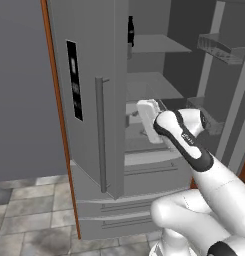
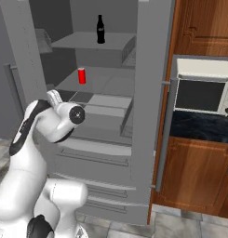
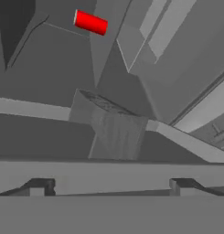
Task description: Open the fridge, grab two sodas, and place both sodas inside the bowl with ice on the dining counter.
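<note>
Toaster oven beside open fridge [image 2: 150, 93]

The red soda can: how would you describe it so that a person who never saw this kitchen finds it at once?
Look inside the tall grey fridge, whose doors stand open. The top shelf holds a black soda bottle; one shelf below, toward the left, the red soda can stands upright and alone. It is short, straight-sided and bright red, unlike the taller black bottle with its narrow neck.
</note>
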Controlling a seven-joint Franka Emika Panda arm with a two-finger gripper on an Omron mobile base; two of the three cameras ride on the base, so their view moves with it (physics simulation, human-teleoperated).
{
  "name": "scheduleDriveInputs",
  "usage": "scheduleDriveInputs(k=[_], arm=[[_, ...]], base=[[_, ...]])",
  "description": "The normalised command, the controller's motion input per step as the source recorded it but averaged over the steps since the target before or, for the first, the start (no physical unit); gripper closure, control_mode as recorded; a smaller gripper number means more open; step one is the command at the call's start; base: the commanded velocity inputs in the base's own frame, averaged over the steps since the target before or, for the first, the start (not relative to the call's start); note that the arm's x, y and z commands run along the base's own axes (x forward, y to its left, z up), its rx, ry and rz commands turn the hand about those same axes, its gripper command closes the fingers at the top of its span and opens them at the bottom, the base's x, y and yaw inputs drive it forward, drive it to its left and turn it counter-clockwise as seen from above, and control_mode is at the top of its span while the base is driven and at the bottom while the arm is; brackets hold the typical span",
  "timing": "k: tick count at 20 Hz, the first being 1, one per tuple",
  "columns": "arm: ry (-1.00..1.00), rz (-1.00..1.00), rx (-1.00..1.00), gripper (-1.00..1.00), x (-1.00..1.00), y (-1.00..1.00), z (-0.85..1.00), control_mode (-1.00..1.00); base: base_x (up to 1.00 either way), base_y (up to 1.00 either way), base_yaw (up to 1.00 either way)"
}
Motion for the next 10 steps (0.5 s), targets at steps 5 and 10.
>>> scheduleDriveInputs(k=[5,10], arm=[[0.10,0.02,0.09,-1.00,0.50,0.01,0.00,-1.00],[0.09,0.05,0.03,-1.00,0.40,0.19,0.00,-1.00]], base=[[0.00,0.00,0.00],[0.00,0.00,0.00]])
